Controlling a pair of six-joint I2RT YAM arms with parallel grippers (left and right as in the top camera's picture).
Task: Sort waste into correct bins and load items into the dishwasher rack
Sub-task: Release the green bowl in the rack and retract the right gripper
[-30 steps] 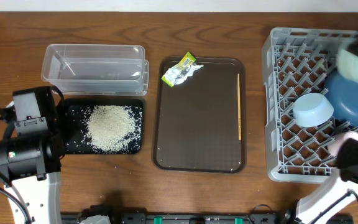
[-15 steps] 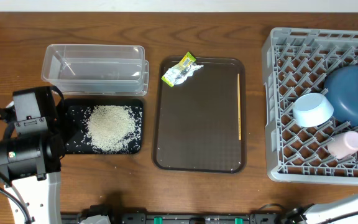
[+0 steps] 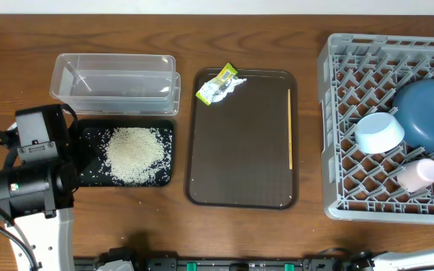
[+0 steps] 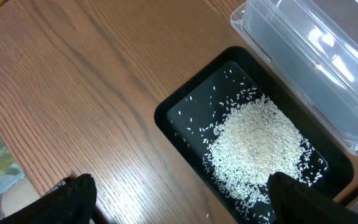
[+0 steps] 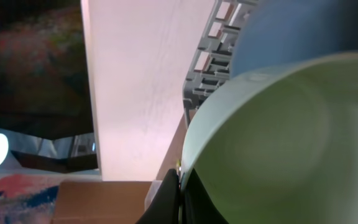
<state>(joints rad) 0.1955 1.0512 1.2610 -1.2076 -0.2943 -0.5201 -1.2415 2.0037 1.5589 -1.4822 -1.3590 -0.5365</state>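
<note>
Smoothly glossy, the pale mint-green bowl (image 5: 272, 143) has its rim pinched by right gripper (image 5: 179, 185).

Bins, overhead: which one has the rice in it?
The shallow black tray: the rice heap lies in it, with loose grains scattered around. The clear tub next to it holds no rice.
</note>
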